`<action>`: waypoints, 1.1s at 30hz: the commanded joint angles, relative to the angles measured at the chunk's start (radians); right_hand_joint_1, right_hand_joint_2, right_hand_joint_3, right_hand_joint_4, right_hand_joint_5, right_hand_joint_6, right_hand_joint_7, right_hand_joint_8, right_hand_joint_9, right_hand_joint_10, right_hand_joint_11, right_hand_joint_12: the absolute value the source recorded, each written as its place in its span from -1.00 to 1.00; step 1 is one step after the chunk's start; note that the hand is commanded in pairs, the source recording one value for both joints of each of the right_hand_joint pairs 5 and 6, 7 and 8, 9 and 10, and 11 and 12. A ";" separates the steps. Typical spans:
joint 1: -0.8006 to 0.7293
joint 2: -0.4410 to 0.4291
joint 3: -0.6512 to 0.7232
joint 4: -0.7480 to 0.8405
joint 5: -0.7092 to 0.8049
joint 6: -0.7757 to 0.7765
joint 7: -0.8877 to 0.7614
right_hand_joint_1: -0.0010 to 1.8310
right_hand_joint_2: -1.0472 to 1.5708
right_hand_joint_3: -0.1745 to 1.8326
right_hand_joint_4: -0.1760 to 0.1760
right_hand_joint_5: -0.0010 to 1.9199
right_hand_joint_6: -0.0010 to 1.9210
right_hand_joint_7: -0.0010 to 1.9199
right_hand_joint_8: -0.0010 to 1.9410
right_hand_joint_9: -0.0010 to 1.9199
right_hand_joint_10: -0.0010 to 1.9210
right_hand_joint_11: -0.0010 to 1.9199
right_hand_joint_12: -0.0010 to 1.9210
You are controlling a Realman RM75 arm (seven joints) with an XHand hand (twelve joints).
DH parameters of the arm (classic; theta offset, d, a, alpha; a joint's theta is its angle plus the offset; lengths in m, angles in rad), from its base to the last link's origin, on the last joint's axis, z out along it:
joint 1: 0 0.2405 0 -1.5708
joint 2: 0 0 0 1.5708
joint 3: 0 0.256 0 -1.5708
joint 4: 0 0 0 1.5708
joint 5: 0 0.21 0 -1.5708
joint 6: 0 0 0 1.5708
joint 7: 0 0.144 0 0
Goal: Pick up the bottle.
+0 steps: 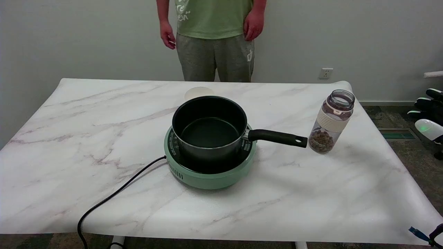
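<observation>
On counter (104,138): bottle (331,121), lidless, upright, set beside pan (207,129) handle, presumably for right-side reach. Right hand seen at the right edge; fingers open.

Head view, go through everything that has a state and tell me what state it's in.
bottle: upright, lid off, brown contents at the bottom
pot: empty, sitting on the cooker, handle pointing at the bottle
cooker: cord attached, on or off cannot be told
round lid: lying flat behind the pot
right hand: off the table, holding nothing

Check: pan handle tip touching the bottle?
Apart. Head view shows a thin strip of table between the pan handle tip and the bottle.
</observation>
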 commanded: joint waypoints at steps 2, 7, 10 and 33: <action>0.067 0.033 0.026 -0.096 0.010 0.050 -0.087 0.22 -0.52 -0.05 0.00 -0.46 -0.46 -0.26 -0.27 -0.32 -0.32 -0.12 -0.12; 0.063 0.031 0.024 -0.078 0.020 0.037 -0.108 0.22 -0.53 -0.03 0.00 -0.47 -0.47 -0.27 -0.27 -0.32 -0.32 -0.12 -0.12; 0.062 0.031 -0.004 -0.064 0.011 0.023 -0.108 0.22 -0.54 -0.03 0.00 -0.51 -0.51 -0.27 -0.28 -0.32 -0.32 -0.12 -0.12; 0.152 0.007 -0.258 0.032 -0.071 -0.075 -0.130 0.22 -0.54 -0.01 0.00 -0.48 -0.48 -0.30 -0.31 -0.32 -0.32 -0.14 -0.14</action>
